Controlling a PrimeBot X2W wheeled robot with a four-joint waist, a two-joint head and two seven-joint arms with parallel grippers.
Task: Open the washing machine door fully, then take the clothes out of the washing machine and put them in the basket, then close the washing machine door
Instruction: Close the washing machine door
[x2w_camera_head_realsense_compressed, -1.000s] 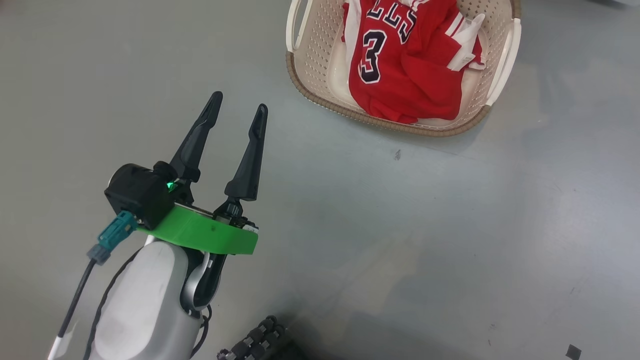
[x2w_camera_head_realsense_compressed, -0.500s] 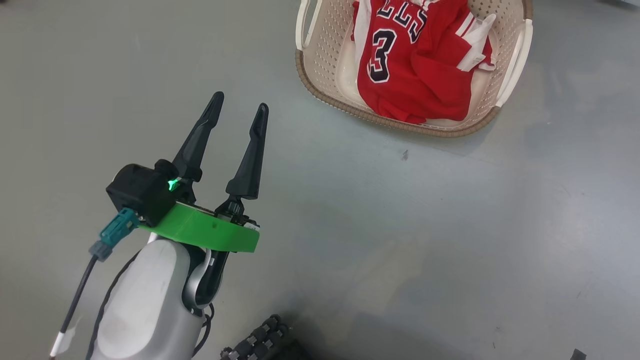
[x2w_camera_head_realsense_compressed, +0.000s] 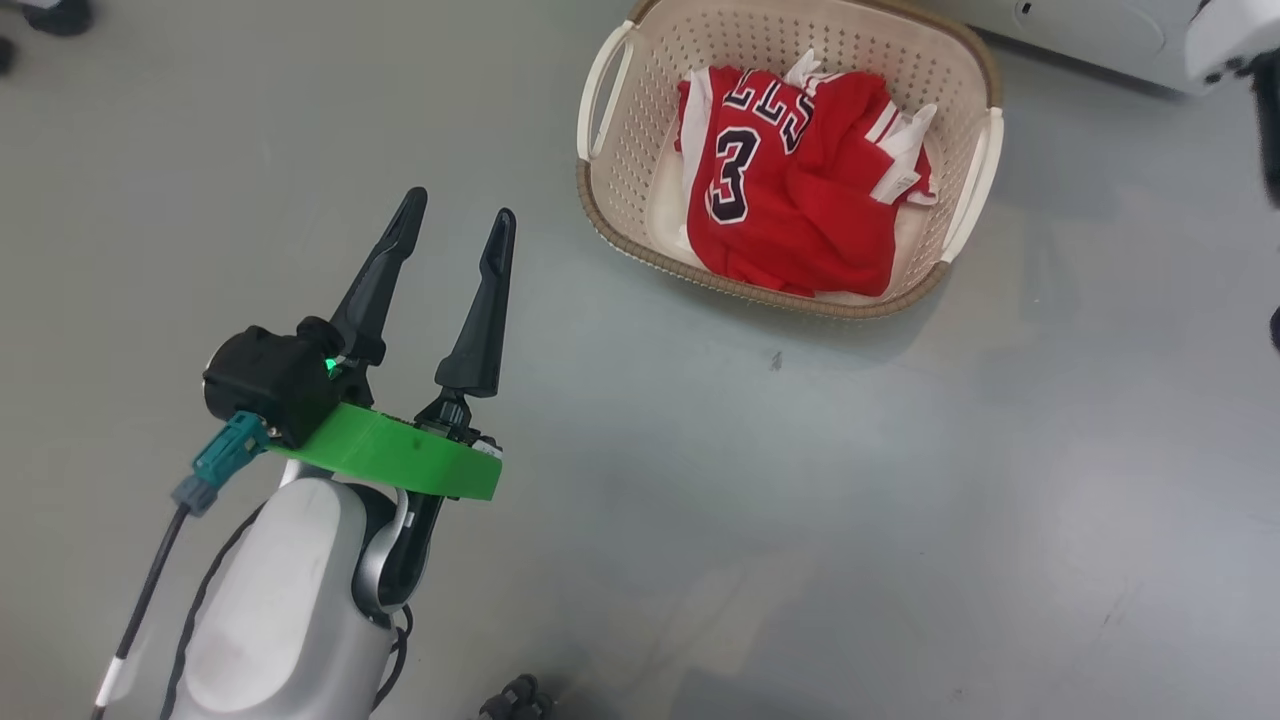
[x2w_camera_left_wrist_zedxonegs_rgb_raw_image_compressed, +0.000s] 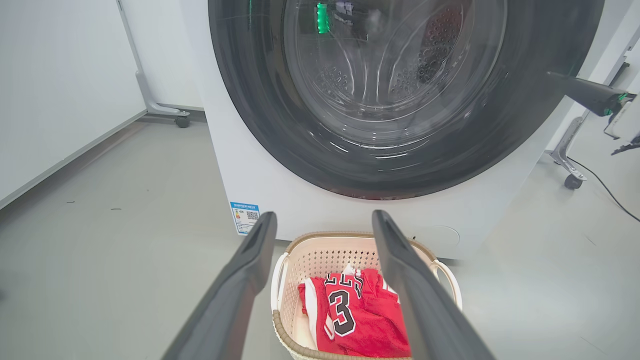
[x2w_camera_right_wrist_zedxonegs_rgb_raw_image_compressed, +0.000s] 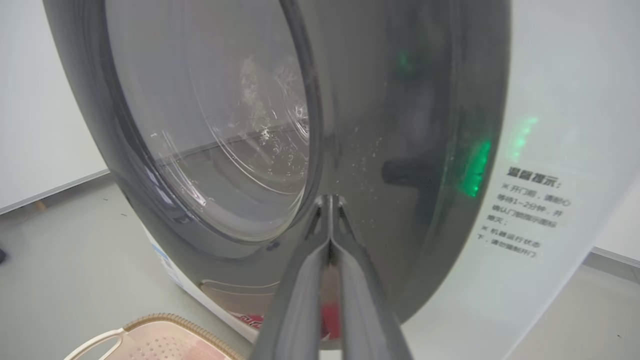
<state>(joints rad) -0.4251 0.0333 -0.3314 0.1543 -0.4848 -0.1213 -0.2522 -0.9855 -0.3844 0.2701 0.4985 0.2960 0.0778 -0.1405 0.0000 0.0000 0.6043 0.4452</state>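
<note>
The red clothes (x2w_camera_head_realsense_compressed: 790, 200) lie bunched in the cream basket (x2w_camera_head_realsense_compressed: 620, 200), which stands on the floor right in front of the white washing machine (x2w_camera_head_realsense_compressed: 1100, 35). My left gripper (x2w_camera_head_realsense_compressed: 460, 208) hovers open and empty over the floor, left of the basket. Looking along its fingers (x2w_camera_left_wrist_zedxonegs_rgb_raw_image_compressed: 250, 265), I see the basket (x2w_camera_left_wrist_zedxonegs_rgb_raw_image_compressed: 320, 255), the clothes (x2w_camera_left_wrist_zedxonegs_rgb_raw_image_compressed: 360, 320) and the washing machine door (x2w_camera_left_wrist_zedxonegs_rgb_raw_image_compressed: 260, 100) lying flat against the machine (x2w_camera_left_wrist_zedxonegs_rgb_raw_image_compressed: 260, 185). My right gripper (x2w_camera_right_wrist_zedxonegs_rgb_raw_image_compressed: 328, 200) is shut, its tips against the door's black ring (x2w_camera_right_wrist_zedxonegs_rgb_raw_image_compressed: 400, 125). It also reaches in at the door's right edge (x2w_camera_left_wrist_zedxonegs_rgb_raw_image_compressed: 552, 75).
Wheeled stand legs stand beside the machine on the left (x2w_camera_left_wrist_zedxonegs_rgb_raw_image_compressed: 165, 107) and the right (x2w_camera_left_wrist_zedxonegs_rgb_raw_image_compressed: 567, 170), where a cable (x2w_camera_left_wrist_zedxonegs_rgb_raw_image_compressed: 605, 190) trails over the floor. A white wall panel (x2w_camera_left_wrist_zedxonegs_rgb_raw_image_compressed: 60, 75) runs along the left. Grey floor surrounds the basket.
The head camera has shifted: the basket sits lower in the picture and the machine's base has come into sight. The left gripper stays open in the same pose.
</note>
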